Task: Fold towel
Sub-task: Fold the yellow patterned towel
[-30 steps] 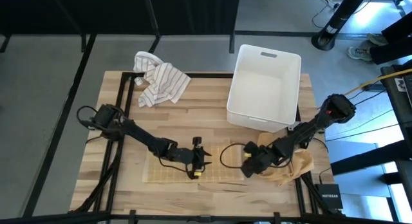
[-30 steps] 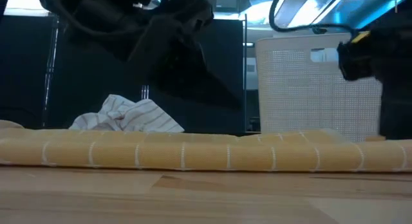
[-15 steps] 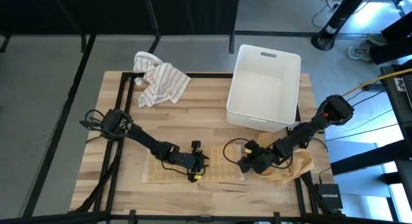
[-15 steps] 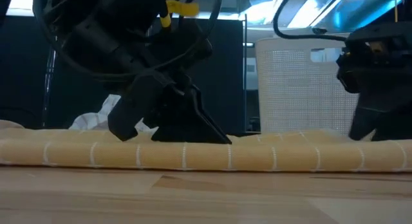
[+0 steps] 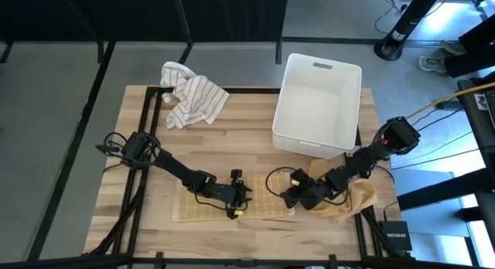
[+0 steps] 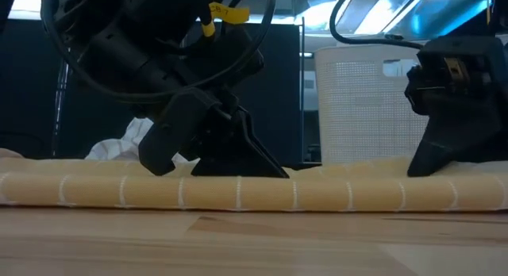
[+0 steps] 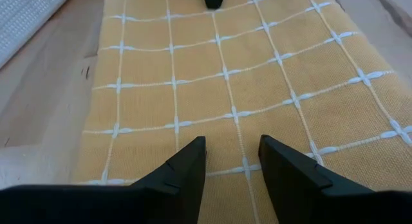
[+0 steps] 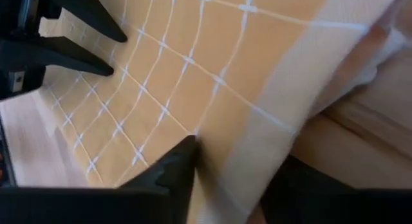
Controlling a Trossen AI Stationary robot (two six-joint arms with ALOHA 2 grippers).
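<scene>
The yellow towel (image 5: pixel 232 203) lies long-axis between both grippers — left gripper (image 5: pixel 234 209) jaws narrowly parted over its middle; right gripper (image 5: pixel 288 198) jaws closing on its end.

A light wooden slatted table (image 5: pixel 240 141) (framed in black metal) carries a flat yellow checked towel (image 5: pixel 209 201), a crumpled white striped cloth (image 5: pixel 192 99), a white plastic bin (image 5: pixel 319 105) and bunched tan fabric (image 5: pixel 349 201).
</scene>
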